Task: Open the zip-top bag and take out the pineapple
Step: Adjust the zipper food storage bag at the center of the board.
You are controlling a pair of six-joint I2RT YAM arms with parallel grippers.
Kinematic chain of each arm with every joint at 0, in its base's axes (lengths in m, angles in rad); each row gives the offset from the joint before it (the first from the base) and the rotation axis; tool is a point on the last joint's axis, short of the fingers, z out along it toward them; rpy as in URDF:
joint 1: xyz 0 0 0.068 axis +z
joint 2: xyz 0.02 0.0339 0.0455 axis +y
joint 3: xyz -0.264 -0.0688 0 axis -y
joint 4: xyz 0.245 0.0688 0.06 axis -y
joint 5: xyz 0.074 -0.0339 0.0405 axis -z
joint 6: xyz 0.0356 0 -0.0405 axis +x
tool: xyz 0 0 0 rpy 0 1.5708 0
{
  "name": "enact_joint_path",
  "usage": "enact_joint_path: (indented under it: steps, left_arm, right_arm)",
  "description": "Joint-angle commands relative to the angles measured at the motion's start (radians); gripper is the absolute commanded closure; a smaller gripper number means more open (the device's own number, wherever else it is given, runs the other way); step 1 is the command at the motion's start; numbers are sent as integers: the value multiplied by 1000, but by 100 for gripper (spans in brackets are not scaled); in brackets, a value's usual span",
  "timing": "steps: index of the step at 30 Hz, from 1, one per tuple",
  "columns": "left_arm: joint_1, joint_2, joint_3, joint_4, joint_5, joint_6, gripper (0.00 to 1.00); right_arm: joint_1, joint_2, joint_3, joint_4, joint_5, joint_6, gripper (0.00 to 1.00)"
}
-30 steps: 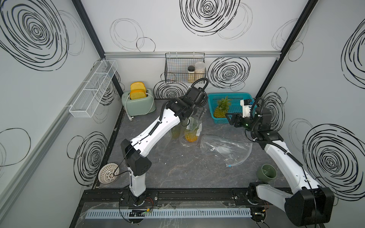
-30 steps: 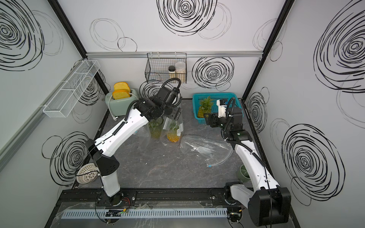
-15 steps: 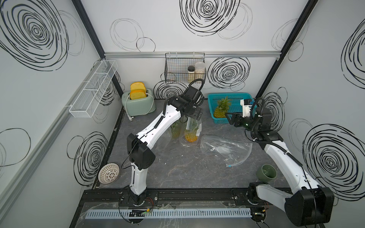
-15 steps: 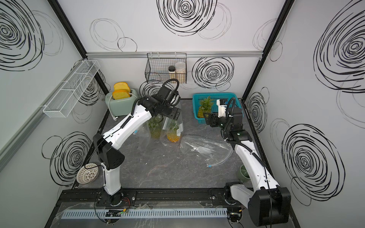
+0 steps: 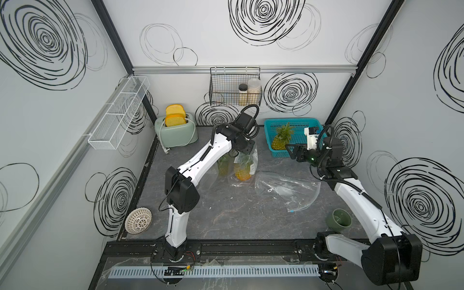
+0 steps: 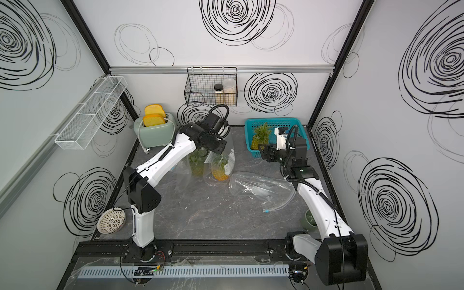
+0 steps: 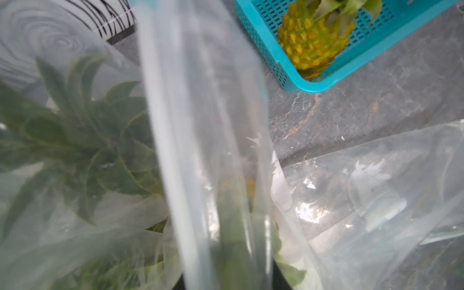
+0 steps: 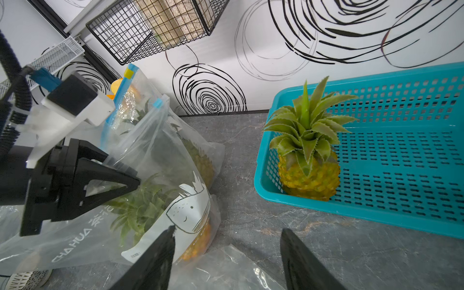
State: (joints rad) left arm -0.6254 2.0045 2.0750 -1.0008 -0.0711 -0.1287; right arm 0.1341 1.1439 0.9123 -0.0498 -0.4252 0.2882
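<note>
A clear zip-top bag (image 5: 248,160) (image 8: 160,150) stands upright at the back middle of the table, with a yellow pineapple (image 5: 243,173) (image 8: 198,241) inside it. My left gripper (image 5: 244,150) (image 8: 123,170) is above it, closing on the film near the bag's top edge. In the left wrist view, blurred bag film (image 7: 200,125) fills the picture and hides the jaws. My right gripper (image 5: 291,150) (image 8: 226,233) hangs open and empty to the right of the bag, in front of the teal basket (image 5: 301,123).
A second bag with a pineapple (image 5: 224,164) stands just left of the first one. A loose pineapple (image 5: 280,141) sits in the teal basket. An empty bag (image 5: 286,187) lies flat at the centre right. Toaster (image 5: 175,130), green cup (image 5: 339,221) and white bowl (image 5: 138,221) stand round the edges.
My left gripper has gone from open to nearly shut at the top of the bag, and the left arm's elbow has swung to the right. The right arm has not moved.
</note>
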Motion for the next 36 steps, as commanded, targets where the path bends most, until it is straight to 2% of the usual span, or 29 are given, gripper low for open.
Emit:
enact_joint_path:
  steps: [1, 2, 7, 16, 21, 31, 36]
  left_arm:
    - [1, -22, -25, -29, -20, 27, 94]
    - [-2, -31, -32, -27, -29, 32, 100]
    - [-32, -94, -67, 3, -84, 92, 100]
    - [-127, -233, -171, 87, -209, 242, 100]
    - [-185, -336, -267, 164, -274, 351, 100]
    - [-216, -581, -500, 293, -217, 563, 100]
    - [-220, -680, -548, 321, -266, 621, 100]
  right_arm:
    - [1, -6, -10, 34, -16, 11, 31]
    - [2, -8, -12, 36, -23, 14, 31]
    - [16, -19, 4, -16, -59, 5, 32]
    - [211, -59, 72, -298, 178, -16, 32]
    - [290, -119, 38, -353, 248, 28, 31]
    - [302, -202, -18, -404, 280, 50, 30]
    - [306, -194, -11, -422, 215, 59, 30]
